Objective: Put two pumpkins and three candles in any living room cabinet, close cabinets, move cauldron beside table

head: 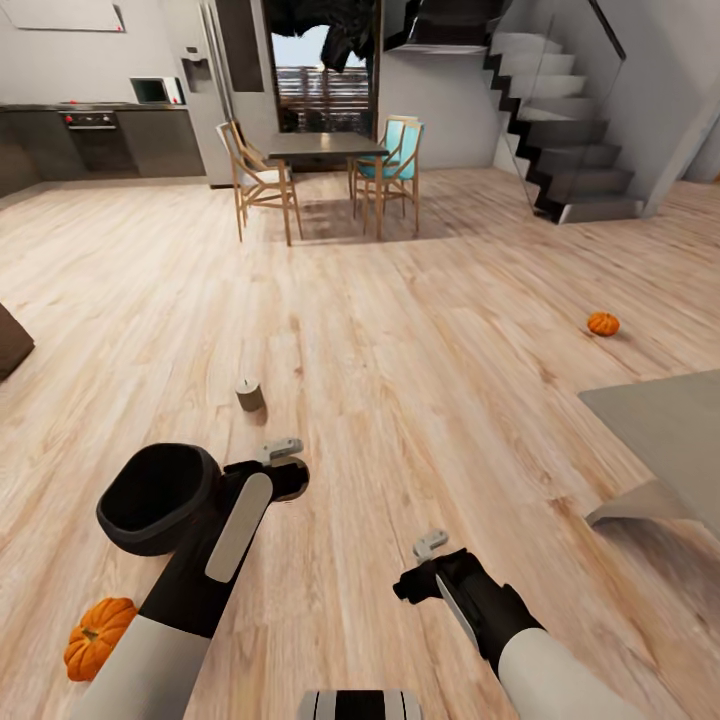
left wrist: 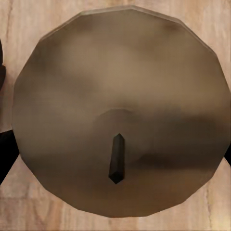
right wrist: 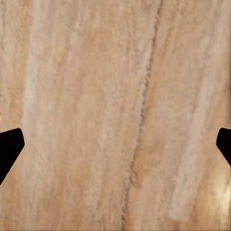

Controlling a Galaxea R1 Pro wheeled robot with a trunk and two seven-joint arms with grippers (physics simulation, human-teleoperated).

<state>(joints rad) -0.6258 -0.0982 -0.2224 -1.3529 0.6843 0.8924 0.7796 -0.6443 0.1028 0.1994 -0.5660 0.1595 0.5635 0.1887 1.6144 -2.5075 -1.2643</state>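
Two orange ribbed pumpkins, one near left [head: 97, 636], one far right [head: 603, 323]; a cream-beige candle [head: 249, 394] with dark wick; black cauldron [head: 158, 498]; pale streaked wood-grain floor [head: 400, 350]; turquoise far chair [head: 392, 160].

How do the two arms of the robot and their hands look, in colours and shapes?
Both arms have white rounded forearm shells that pass into black wrist sections. Each wrist section carries a long pale grey strip. The left hand and right hand have small light grey parts at their ends. In the right wrist view the fingertips show as plain black wedges. I see no cables or markings.
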